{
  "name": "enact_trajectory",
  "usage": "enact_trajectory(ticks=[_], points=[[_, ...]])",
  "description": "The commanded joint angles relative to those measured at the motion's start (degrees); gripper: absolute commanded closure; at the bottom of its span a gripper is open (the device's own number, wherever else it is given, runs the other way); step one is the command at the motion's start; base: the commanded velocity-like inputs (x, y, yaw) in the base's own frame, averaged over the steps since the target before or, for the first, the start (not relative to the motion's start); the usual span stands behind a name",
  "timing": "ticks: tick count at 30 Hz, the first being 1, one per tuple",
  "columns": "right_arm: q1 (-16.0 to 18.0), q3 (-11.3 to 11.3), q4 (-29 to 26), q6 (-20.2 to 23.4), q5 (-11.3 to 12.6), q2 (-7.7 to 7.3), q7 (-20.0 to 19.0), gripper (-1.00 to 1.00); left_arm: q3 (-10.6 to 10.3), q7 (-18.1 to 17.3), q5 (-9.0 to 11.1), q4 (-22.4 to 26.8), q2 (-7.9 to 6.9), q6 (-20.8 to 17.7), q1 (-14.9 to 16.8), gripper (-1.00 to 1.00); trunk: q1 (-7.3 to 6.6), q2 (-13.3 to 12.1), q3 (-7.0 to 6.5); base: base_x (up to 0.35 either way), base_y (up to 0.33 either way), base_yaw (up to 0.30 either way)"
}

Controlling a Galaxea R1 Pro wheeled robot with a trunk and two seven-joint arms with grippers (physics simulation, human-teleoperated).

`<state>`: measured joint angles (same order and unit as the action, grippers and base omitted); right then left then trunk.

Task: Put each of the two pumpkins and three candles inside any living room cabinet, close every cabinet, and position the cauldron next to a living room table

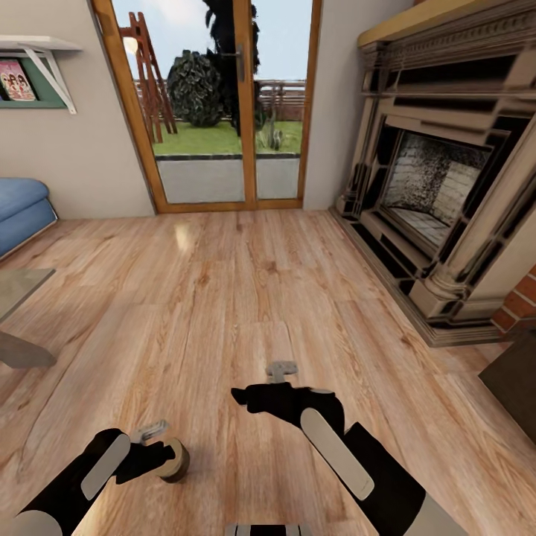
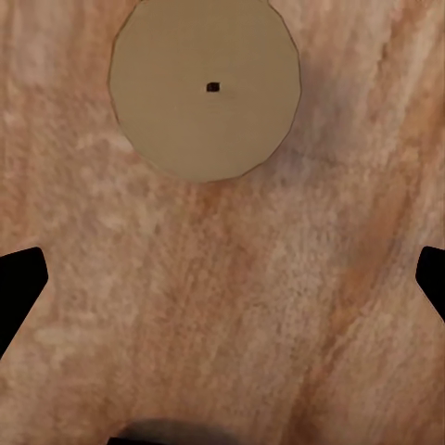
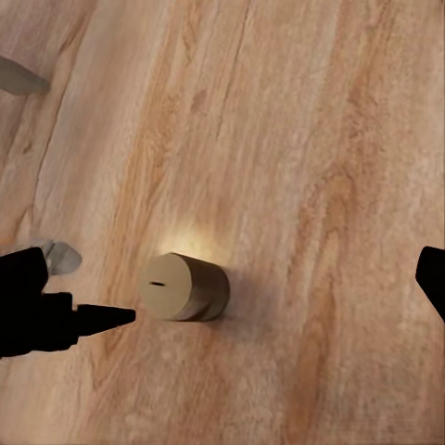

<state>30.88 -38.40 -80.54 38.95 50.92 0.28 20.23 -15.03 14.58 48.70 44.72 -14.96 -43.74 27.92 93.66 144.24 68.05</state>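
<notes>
A short, pale-tan candle (image 1: 174, 460) stands upright on the wooden floor (image 1: 223, 298), so at least this one of the three has yet to go into a cabinet. No pumpkins or cauldron can be made out near it, and a dark-brown corner on the near side of the fireplace (image 1: 439, 186) may be the cabinet, though too little of it shows to tell. How much of the rest of the task is done cannot be judged from here; the stage looks like the pick-up of a candle.

The left hand (image 1: 149, 439) hangs low over the floor, just beside the candle, on the side away from the fireplace. Its wrist camera looks straight down on the candle's round top (image 2: 206, 88) with its small dark wick, and the two dark fingertips (image 2: 19, 283) stand far apart at the picture's edges, so this hand is spread wide and holds nothing; the candle lies ahead of the fingers, not yet between them.

The right hand (image 1: 281, 370) is held further forward from the candle, toward the glass doors (image 1: 223, 104), its fingers also spread wide and empty.
</notes>
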Motion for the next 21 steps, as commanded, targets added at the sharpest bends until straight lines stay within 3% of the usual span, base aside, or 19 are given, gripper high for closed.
enact_trajectory(ticks=[1, 10, 21], points=[[0.05, -0.09, -0.58, 0.07, 0.62, -0.01, 0.59, -1.00, -0.26, 0.50, 0.60, 0.09, -0.07, -0.04, 0.03, -1.00, -0.01, 0.02, 0.05, 0.021, 0.000, 0.000], [0.03, -0.27, -1.55, 0.08, 0.67, -0.02, 0.58, -1.00, -0.25, 0.59, 0.60, 0.10, 0.03, -0.01, 0.03, -1.00, -0.01, 0.02, 0.05, 0.063, 0.023, 0.000], [0.04, -0.36, -1.55, 0.08, 0.75, -0.02, 0.56, -1.00, -0.09, 0.71, 0.60, 0.11, -0.08, 0.38, 0.03, -1.00, -0.01, 0.02, 0.05, 0.157, 0.105, 0.000]])
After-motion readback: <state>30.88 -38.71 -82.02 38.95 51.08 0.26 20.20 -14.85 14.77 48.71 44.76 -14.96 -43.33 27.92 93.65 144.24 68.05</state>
